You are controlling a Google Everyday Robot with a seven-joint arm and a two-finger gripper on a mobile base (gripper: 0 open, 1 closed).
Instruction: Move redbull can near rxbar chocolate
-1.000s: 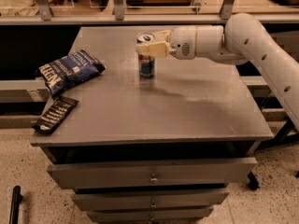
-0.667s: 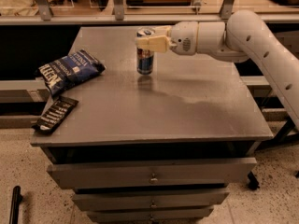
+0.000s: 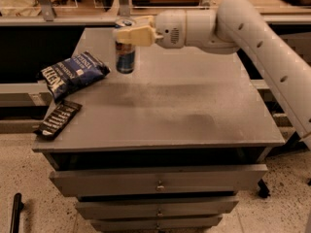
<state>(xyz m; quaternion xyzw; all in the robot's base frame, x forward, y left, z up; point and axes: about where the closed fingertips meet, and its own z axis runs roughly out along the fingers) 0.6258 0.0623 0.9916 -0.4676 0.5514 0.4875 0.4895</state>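
The redbull can (image 3: 125, 55), blue and silver, is upright at the back left of the grey table (image 3: 194, 115), a little above its top. My gripper (image 3: 127, 29) reaches in from the right and is shut on the can's upper part, its cream fingers (image 3: 136, 35) on either side. The rxbar chocolate (image 3: 59, 119), a flat black wrapper with white lettering, lies at the table's front left corner, well left of and nearer than the can.
A puffy dark blue chip bag (image 3: 74, 74) lies on the left side, between the can and the bar. The white arm (image 3: 252, 30) spans the table's back right. Drawers (image 3: 158, 178) sit below the table's front edge. A rail runs behind the table.
The gripper has carried the can to the left and slightly up, closer to the chip bag. The bag and the bar have not moved.
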